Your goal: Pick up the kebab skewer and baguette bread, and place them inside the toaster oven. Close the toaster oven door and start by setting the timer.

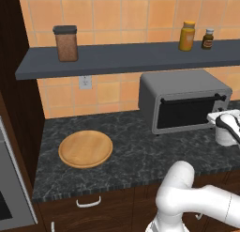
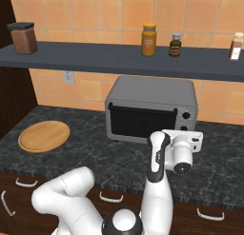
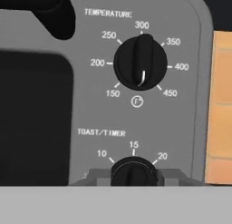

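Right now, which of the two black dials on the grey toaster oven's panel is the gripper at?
The lower black toast/timer dial: the gripper fingertips flank it. The upper black temperature dial, on the grey toaster oven, sits clear above.

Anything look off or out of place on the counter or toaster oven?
Nothing stands out. The boxy grey toaster oven sits square, its dark glass door shut. The round wooden board lies flat, and nothing is spilled.

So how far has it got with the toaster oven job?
The toaster oven door looks shut, and the wooden board holds no food, so loading seems done. The gripper is closed around the timer knob on the toaster oven. Left: turning it.
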### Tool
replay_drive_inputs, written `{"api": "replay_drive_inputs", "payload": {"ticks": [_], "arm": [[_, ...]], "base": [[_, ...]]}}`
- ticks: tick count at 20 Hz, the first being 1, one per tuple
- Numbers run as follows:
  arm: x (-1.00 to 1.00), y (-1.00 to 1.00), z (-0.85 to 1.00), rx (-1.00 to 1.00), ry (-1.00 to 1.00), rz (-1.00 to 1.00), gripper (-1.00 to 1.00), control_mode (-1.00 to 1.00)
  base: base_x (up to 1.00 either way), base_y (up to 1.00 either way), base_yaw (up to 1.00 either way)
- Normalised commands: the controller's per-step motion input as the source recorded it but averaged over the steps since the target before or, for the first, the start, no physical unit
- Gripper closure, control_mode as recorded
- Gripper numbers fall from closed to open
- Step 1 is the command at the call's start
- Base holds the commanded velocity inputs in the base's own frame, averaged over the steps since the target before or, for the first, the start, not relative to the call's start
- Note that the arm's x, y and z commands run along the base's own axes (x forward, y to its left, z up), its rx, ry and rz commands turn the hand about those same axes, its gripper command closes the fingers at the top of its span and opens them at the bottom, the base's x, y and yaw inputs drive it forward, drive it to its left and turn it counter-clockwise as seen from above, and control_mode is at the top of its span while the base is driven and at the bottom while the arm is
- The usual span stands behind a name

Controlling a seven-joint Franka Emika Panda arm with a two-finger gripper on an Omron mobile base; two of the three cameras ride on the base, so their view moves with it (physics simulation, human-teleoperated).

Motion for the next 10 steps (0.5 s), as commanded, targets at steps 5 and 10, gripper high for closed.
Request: {"api": "replay_drive_inputs", "payload": {"ticks": [5, 10], "arm": [[0.0, 0.25, 0.0, 0.24, 0.0, -0.11, 1.0, -1.0], [0.0, 0.11, 0.01, 0.27, 0.0, -0.05, 1.0, -1.0]], "base": [[0.0, 0.0, 0.0], [0.0, 0.0, 0.0]]}}
